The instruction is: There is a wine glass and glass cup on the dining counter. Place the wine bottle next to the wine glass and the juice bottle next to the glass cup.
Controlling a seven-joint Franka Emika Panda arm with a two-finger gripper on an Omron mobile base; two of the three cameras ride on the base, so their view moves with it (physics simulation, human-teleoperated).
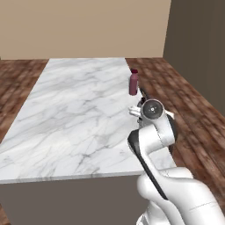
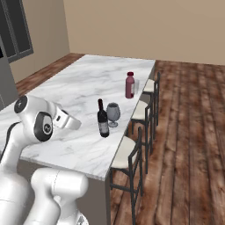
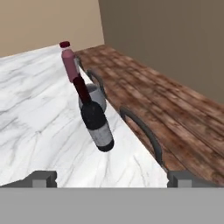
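On the white marble dining counter (image 2: 70, 92), the slim dark wine bottle (image 2: 103, 118) (image 3: 96, 124) stands upright by the right edge. The smoky wine glass (image 2: 113, 113) (image 3: 95, 97) is close beside it. Farther along the same edge stands the maroon juice bottle (image 2: 130, 85) (image 1: 133, 82) (image 3: 68, 63), and the clear glass cup (image 2: 136, 86) is partly hidden right behind it. My gripper (image 3: 112, 178) is open and holds nothing. It sits a short way back from the wine bottle and points at it. In the left base view my own arm hides the wine bottle and wine glass.
Several dark-framed stools with white seats (image 2: 141, 145) line the counter's right side, their curved backs (image 3: 146, 133) rising just past the edge. Wooden floor (image 2: 189, 132) lies beyond. The counter's broad left part (image 1: 74, 110) is bare marble.
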